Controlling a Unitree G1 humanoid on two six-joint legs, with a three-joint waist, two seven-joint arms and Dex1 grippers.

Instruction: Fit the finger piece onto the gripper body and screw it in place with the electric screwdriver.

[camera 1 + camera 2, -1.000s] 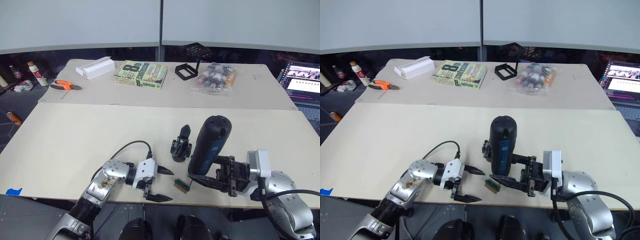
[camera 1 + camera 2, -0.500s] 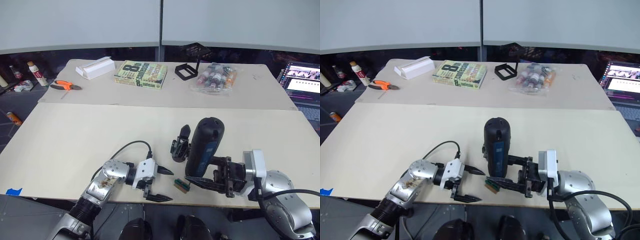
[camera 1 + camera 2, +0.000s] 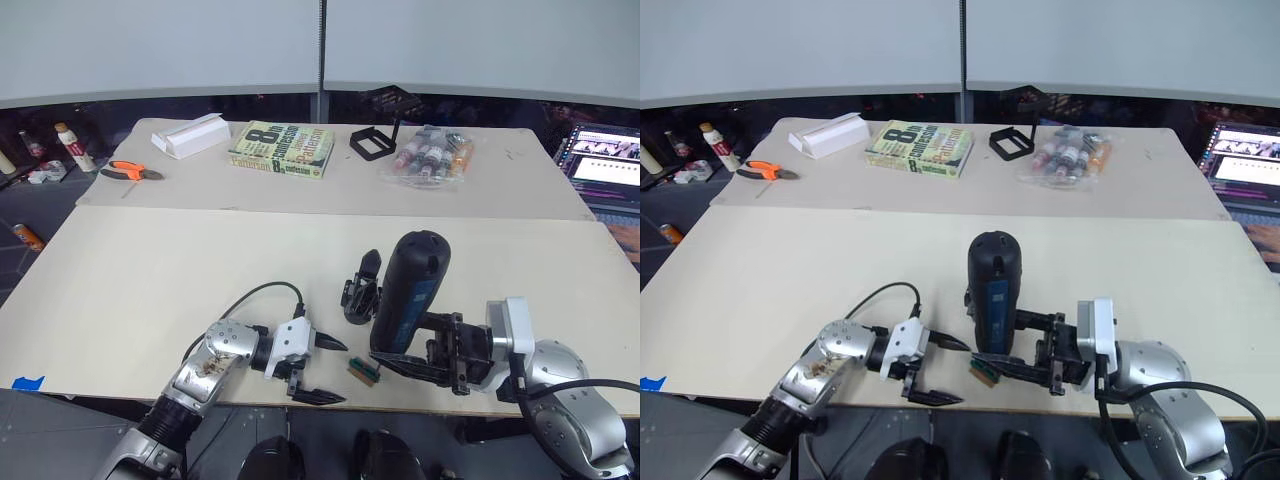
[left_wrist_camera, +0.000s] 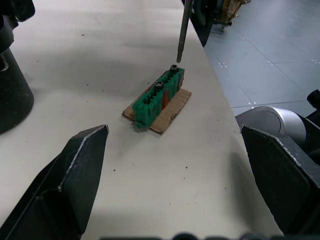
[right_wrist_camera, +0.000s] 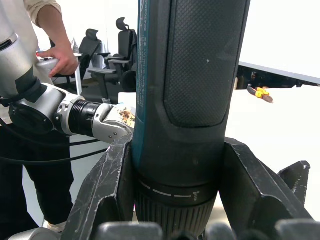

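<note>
A: Near edge first. What's on the bench point(image 3: 150, 270)?

B: Pale beige top. Left hand point(image 3: 318, 370) at the front edge, fingers spread, empty. Just beyond its tips, a small green block point(image 4: 159, 96) on a brown scrap.

A: Right hand?

B: Right hand point(image 3: 400, 358) clamped on the electric screwdriver point(image 3: 408, 290), held nearly upright. Its thin bit point(image 4: 183, 26) hangs right over one end of the green block.

A: Gripper body?

B: The gripper body point(image 3: 362, 291) stands just behind the screwdriver, on the left hand's side, pointed finger up. Can't pick out a loose finger piece.

A: Farther back?

B: A second bench panel carries a white box point(image 3: 190, 135), orange pliers point(image 3: 131, 171), a book point(image 3: 281, 149) with a big "8" on the cover, other words too small to read, a black square frame point(image 3: 376, 141) and bagged bottles point(image 3: 428, 153). A laptop point(image 3: 603, 160) sits at the far right. Grey wall behind. The right wrist view shows a person's hand point(image 5: 58, 57) and office chairs point(image 5: 92, 47).
</note>
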